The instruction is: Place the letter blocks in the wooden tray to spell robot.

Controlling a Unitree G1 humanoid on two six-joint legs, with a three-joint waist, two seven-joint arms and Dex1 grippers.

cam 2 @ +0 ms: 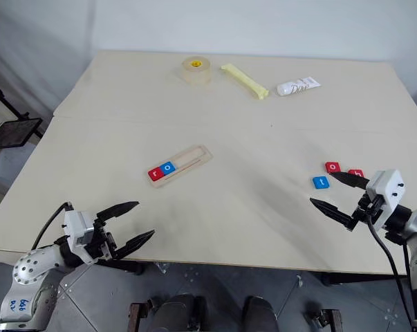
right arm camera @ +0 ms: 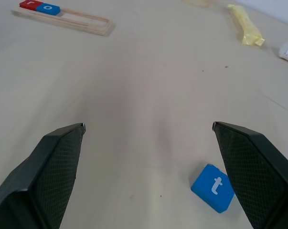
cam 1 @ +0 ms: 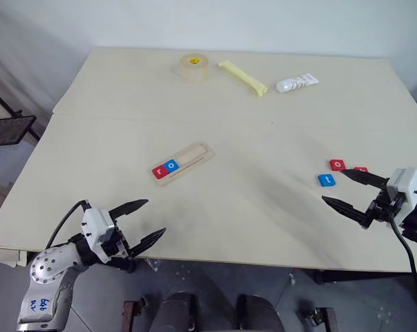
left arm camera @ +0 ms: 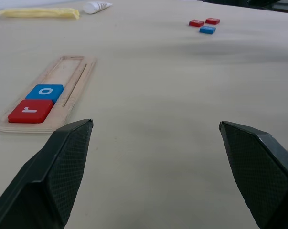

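Letter blocks, five: red r (left arm camera: pixel 30 110) and blue o (left arm camera: pixel 45 91) seated at one end of my wooden tray (cam 1: pixel 183 163), ahead of my left gripper (cam 1: pixel 148 221); blue t (right arm camera: pixel 213 187) on the bench (cam 1: pixel 249 124) just beyond my right gripper (cam 1: pixel 353 189), two red blocks (cam 1: pixel 337 164) close behind it. Both jaws spread wide, empty, touching nothing.

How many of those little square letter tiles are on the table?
5. A red r tile and a blue o tile sit in the pale wooden tray. Two red tiles and a blue t tile lie loose by the right gripper.
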